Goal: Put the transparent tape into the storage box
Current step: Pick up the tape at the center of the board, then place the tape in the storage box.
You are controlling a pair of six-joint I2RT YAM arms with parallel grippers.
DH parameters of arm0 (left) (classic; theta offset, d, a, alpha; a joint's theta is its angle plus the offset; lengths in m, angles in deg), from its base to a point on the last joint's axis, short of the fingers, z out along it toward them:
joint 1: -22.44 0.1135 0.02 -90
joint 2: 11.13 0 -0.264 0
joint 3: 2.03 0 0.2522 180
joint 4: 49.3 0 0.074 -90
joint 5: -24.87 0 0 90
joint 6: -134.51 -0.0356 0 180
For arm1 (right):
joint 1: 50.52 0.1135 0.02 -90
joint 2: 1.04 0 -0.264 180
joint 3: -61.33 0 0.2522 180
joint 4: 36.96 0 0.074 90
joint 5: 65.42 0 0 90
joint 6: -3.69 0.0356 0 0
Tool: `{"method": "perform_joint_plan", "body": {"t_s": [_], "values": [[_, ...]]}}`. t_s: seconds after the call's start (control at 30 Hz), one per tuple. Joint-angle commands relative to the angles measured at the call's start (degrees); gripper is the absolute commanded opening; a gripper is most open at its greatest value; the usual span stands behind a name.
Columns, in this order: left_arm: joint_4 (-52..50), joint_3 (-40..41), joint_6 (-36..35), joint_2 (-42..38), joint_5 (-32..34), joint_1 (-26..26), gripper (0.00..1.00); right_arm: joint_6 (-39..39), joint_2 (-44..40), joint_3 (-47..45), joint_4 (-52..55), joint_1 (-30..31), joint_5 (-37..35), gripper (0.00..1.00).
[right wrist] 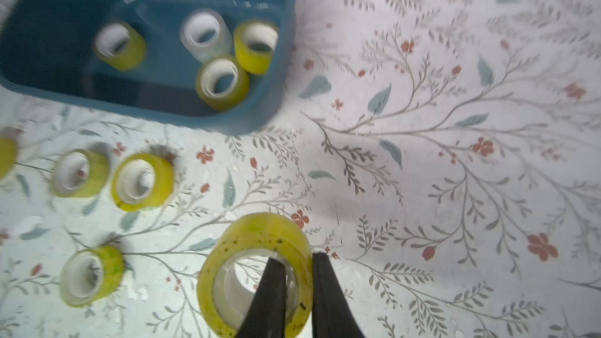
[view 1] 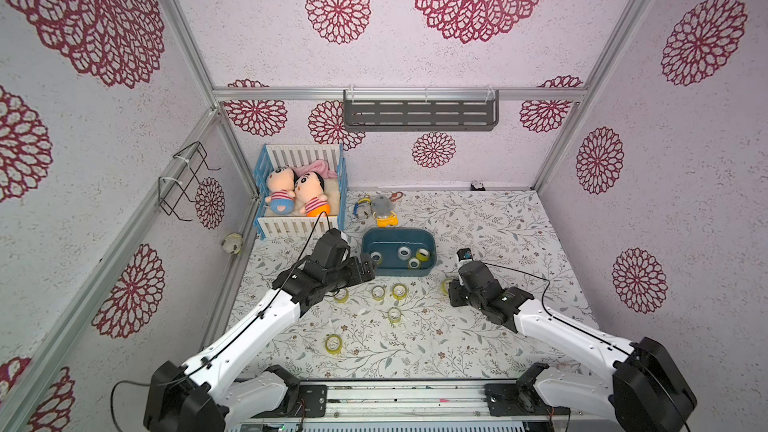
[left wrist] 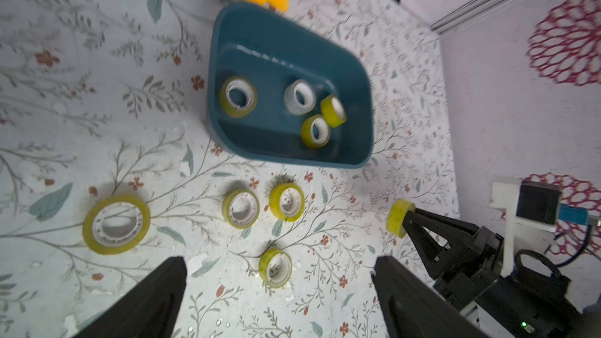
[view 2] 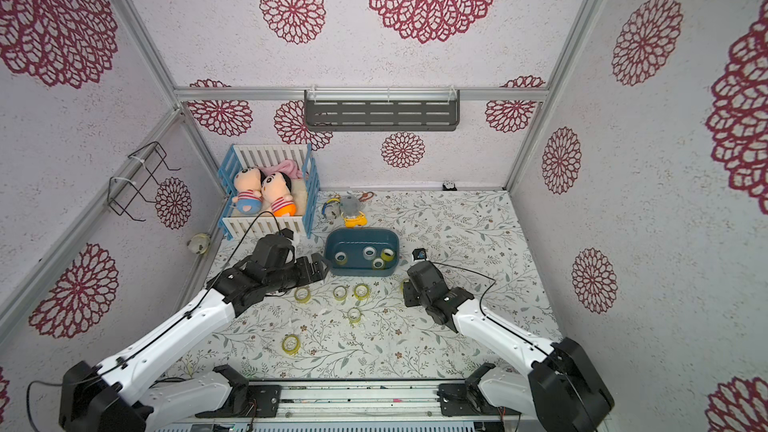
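The storage box is a dark teal tub mid-table, with several tape rolls lying in it. Beside the box's near right corner, my right gripper is shut on a yellowish transparent tape roll. One finger is inside the core and the other is outside the wall. In a top view that roll peeks out at the gripper's left. My left gripper hangs open by the box's near left corner, holding nothing. Several loose rolls lie in front of the box.
A blue-and-white toy crib with plush dolls stands at the back left. Small toys lie just behind the box. A grey shelf hangs on the back wall and a wire rack on the left wall.
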Motion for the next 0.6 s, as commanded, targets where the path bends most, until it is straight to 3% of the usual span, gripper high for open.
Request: {"method": "perform_joint_plan", "body": {"t_s": [0.0, 0.17, 0.3, 0.47, 0.57], "values": [[1.2, 0.6, -4.6, -1.8, 4.6, -0.2, 0.97, -2.2, -1.1, 4.8, 1.7, -0.3, 1.0, 0.00], [-4.9, -3.3, -7.5, 0.7, 8.1, 0.6, 0.97, -3.7, 4.6, 13.0, 3.6, -0.4, -0.6, 0.00], [-7.8, -7.1, -7.7, 4.3, 6.5, 3.3, 0.97, -3.8, 13.9, 21.7, 5.3, -0.4, 2.5, 0.00], [-3.4, -7.0, -6.8, 7.8, -5.0, 11.6, 0.97, -2.2, 26.7, 33.7, 7.3, -0.3, 6.4, 0.00], [-6.5, -10.1, -10.2, 11.0, -5.9, 15.5, 0.97, -0.9, 32.5, 38.8, 7.6, -0.2, 7.9, 0.00]]}}
